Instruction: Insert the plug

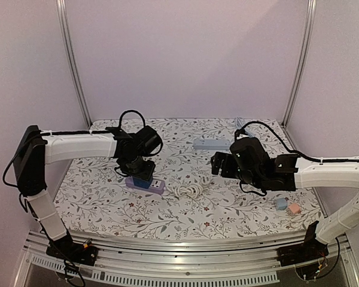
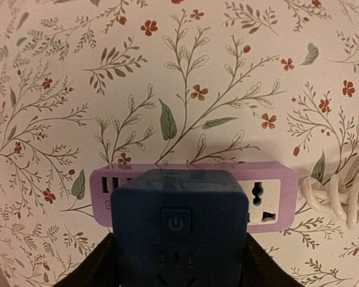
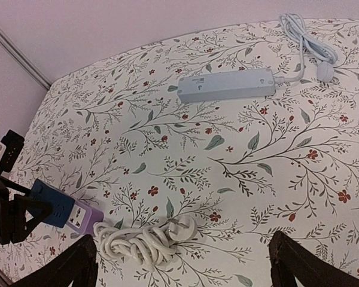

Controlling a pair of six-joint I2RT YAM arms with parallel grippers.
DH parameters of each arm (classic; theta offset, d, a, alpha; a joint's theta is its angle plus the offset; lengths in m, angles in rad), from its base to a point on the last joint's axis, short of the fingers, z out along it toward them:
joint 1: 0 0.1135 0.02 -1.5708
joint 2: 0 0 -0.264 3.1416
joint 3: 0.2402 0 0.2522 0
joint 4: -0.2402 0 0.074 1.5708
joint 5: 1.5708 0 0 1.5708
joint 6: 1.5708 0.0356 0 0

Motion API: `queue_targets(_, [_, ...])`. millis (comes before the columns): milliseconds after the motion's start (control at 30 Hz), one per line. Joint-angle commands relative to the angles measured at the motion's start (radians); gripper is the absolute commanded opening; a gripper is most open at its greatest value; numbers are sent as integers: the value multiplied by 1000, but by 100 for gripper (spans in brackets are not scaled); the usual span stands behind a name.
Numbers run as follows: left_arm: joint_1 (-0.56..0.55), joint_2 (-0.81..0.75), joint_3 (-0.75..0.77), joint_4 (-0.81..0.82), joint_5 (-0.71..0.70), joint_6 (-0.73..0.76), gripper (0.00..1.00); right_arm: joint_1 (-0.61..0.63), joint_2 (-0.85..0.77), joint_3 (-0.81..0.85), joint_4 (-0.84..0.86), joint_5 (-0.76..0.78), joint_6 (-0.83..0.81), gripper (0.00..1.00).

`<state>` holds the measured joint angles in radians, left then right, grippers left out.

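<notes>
A purple power strip (image 1: 151, 185) lies on the flowered cloth, left of centre. My left gripper (image 1: 142, 169) is shut on a dark blue cube plug adapter (image 2: 179, 230) and holds it on the strip's left sockets; whether it is fully seated I cannot tell. The strip (image 2: 269, 200) shows a free socket to the right of the cube. In the right wrist view the cube (image 3: 54, 203) sits on the strip (image 3: 87, 216). My right gripper (image 3: 182, 263) is open and empty, above the coiled white cord (image 3: 146, 242) with its plug (image 3: 182, 227).
A grey power strip (image 1: 210, 143) with a white cord (image 3: 305, 36) lies at the back. A small blue block (image 1: 280, 203) and a pink block (image 1: 294, 208) sit at the right front. The coiled cord (image 1: 188, 190) lies right of the purple strip.
</notes>
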<state>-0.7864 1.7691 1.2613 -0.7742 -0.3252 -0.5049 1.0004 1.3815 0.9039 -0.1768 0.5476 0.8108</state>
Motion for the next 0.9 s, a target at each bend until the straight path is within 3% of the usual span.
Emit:
queue_targets(0, [69, 105, -31, -70, 35, 26, 5, -1, -66, -29, -14, 55, 24, 99])
queue_targets(333, [254, 45, -58, -80, 10, 84, 5, -1, -256, -153, 58, 117, 54, 99])
queue_targets(667, [352, -9, -87, -33, -5, 47, 16, -1, -245, -148, 64, 105, 44, 99])
queue_targets(867, [357, -25, -100, -2, 12, 41, 54, -1, -245, -146, 67, 95, 36, 99])
